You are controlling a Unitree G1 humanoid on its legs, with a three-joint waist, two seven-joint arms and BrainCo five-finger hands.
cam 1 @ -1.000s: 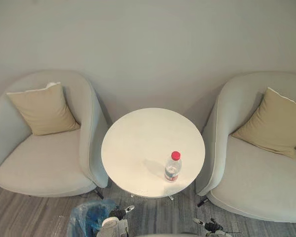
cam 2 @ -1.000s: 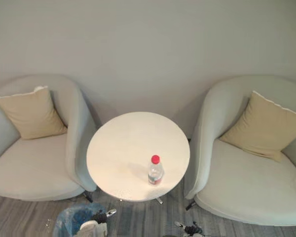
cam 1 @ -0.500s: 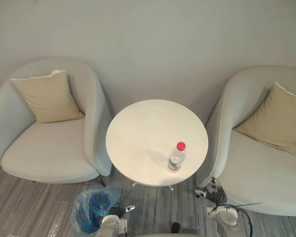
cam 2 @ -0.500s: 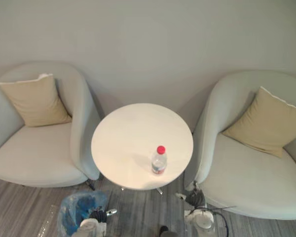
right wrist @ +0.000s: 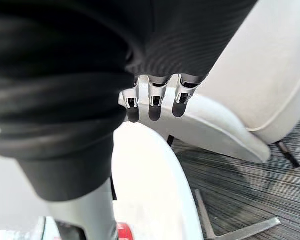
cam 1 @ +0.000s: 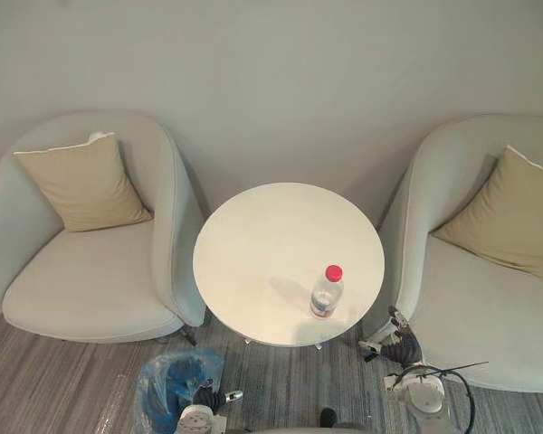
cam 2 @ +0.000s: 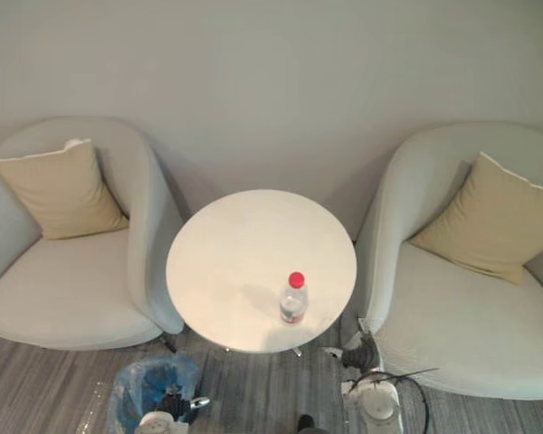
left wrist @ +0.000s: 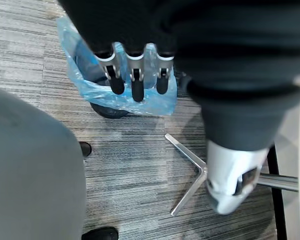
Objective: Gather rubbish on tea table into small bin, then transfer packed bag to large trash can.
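Observation:
A clear plastic bottle point(cam 1: 325, 291) with a red cap stands upright near the front right of the round white tea table point(cam 1: 262, 235). On the floor at the table's front left sits the small bin point(cam 1: 167, 384), lined with a blue bag point(left wrist: 97, 87). My left hand point(cam 1: 206, 400) hovers beside the bin, its fingers point(left wrist: 132, 82) relaxed and holding nothing. Low by the table's right edge is my right hand point(cam 1: 400, 348), against the right armchair's front. Its fingers point(right wrist: 152, 102) are also loose and empty. The bottle's red cap point(right wrist: 124, 232) shows past its thumb.
Two pale grey armchairs point(cam 1: 90, 271) point(cam 1: 489, 307), each with a tan cushion point(cam 1: 81, 181), flank the table against the wall. The table's metal feet point(left wrist: 190, 170) spread over grey striped carpet between them.
The whole picture has shifted, so the camera moved. Relative to the table, my right hand has risen from the floor area to the table's right edge. The bottle has not moved.

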